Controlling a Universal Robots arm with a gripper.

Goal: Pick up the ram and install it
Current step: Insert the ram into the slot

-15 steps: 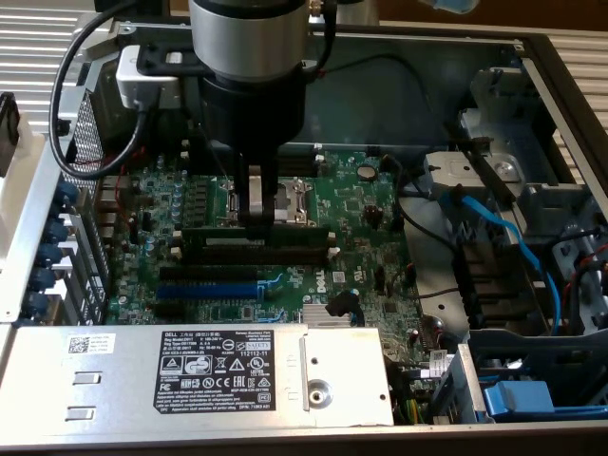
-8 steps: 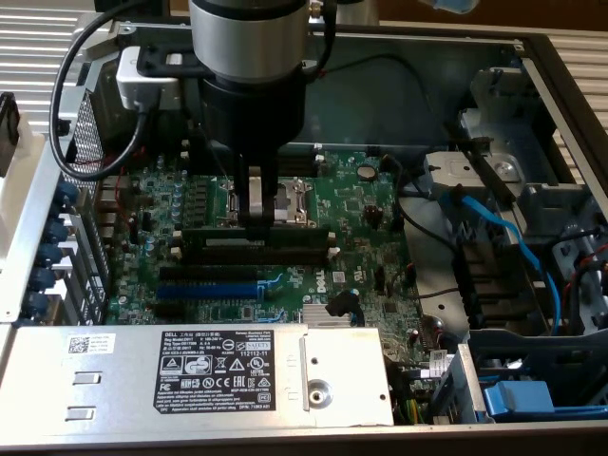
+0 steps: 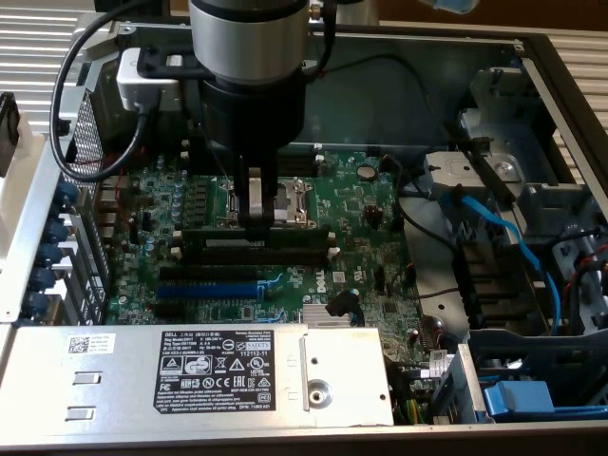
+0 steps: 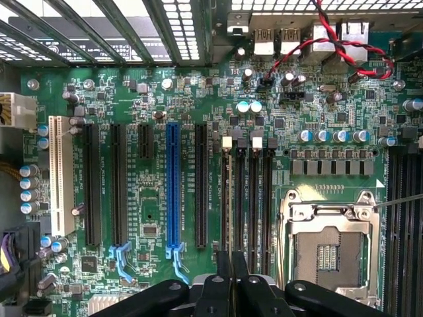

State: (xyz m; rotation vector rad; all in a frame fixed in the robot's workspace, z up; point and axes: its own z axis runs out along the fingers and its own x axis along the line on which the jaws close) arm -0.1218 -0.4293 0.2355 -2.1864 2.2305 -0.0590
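The ram [image 3: 214, 234] is a long dark-green stick lying level along the black memory slots [image 3: 285, 255] in the middle of the motherboard. My gripper [image 3: 255, 217] comes straight down on its middle and is shut on it. Whether the stick sits in a slot or just above it, I cannot tell. In the wrist view my gripper [image 4: 231, 267] has its dark fingers [image 4: 222, 272] close together, in line with the memory slots [image 4: 254, 198]. There the ram is edge-on and hard to tell from the slots.
The open CPU socket [image 3: 290, 201] [image 4: 328, 247] lies right beside the slots. A blue expansion slot [image 3: 204, 285] [image 4: 172, 185] and black ones run parallel. A metal power-supply box [image 3: 214, 366] spans the near side; blue cables [image 3: 503, 237] and drive cages fill the exterior view's right.
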